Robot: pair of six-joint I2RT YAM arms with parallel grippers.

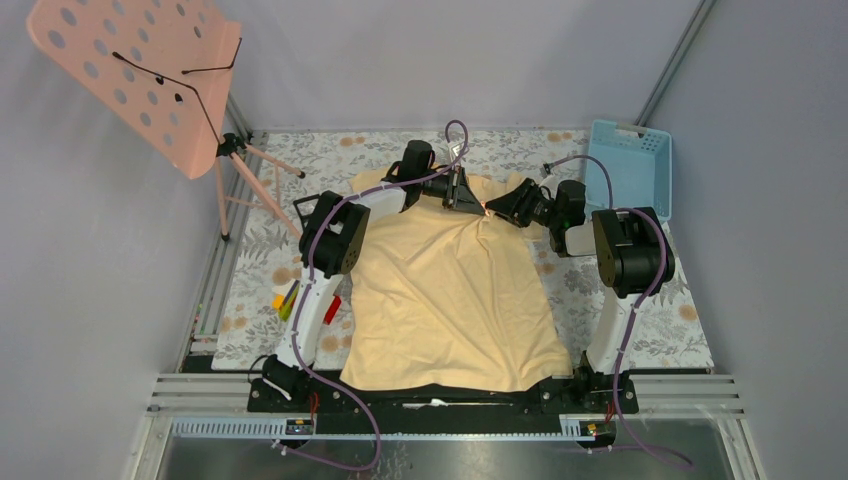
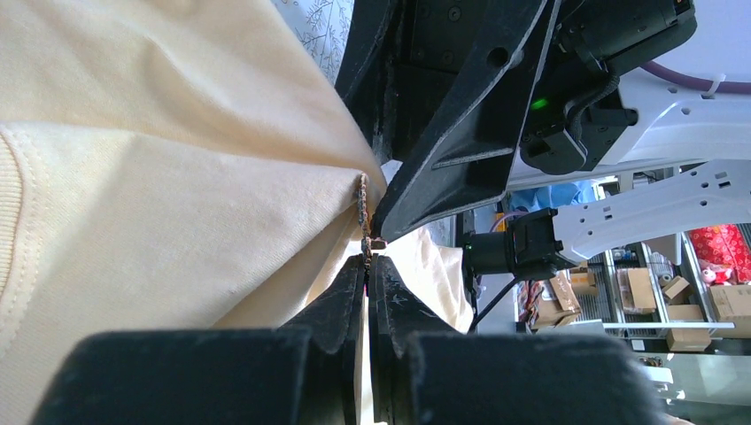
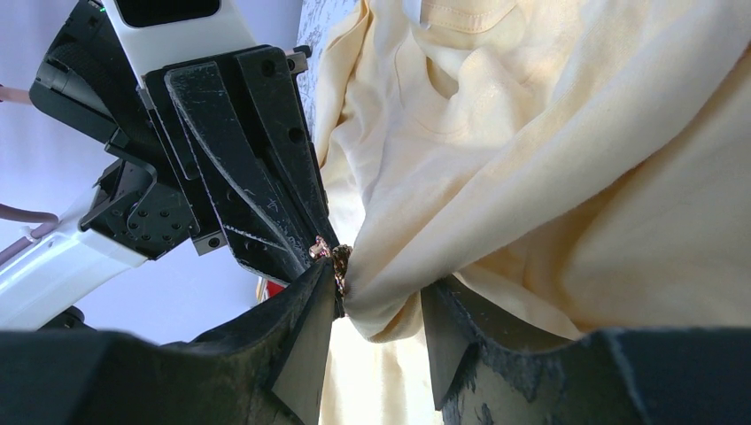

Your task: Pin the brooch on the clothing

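Left end effector (image 1: pixel 480 205) was recorded with its jaws fully closed, the lower end of the brooch (image 2: pixel 362 208) being pinched at the fingertips (image 2: pixel 357 276). The right end effector (image 1: pixel 493 211) was set at a medium opening and was closed on a gathered fold of the clothing (image 1: pixel 450 300), with fabric pressed against both fingers (image 3: pixel 310 305) in the right wrist view. The two end effectors were positioned tip to tip above the upper chest area of the garment, close to the neckline.

The bench (image 1: pixel 620 300) was covered with a floral-patterned sheet. Most of its central area was occupied by the clothing, a pale yellow-cream T-shirt that was laid flat with the hem toward the arm bases and the neck toward the far edge. The fabric near the collar was drawn up into a ridge where it was gripped.

A pink perforated music stand (image 1: pixel 140 70) was located at the far left corner, with its tripod feet resting on the bench. A light blue basket (image 1: pixel 625 160) was placed at the far right corner. A small red toy (image 1: pixel 331 309) with coloured sticks was lying just left of the shirt and was partly hidden by the left arm.

The brooch (image 3: pixel 335 258) was held against the raised fold of fabric, between the tip of the left end effector (image 3: pixel 312 250) and the left-hand finger of the right end effector (image 3: pixel 381 292). It was seen edge-on as a small, irregular metallic ornament. Whether its pin had passed through the cloth could not be determined.
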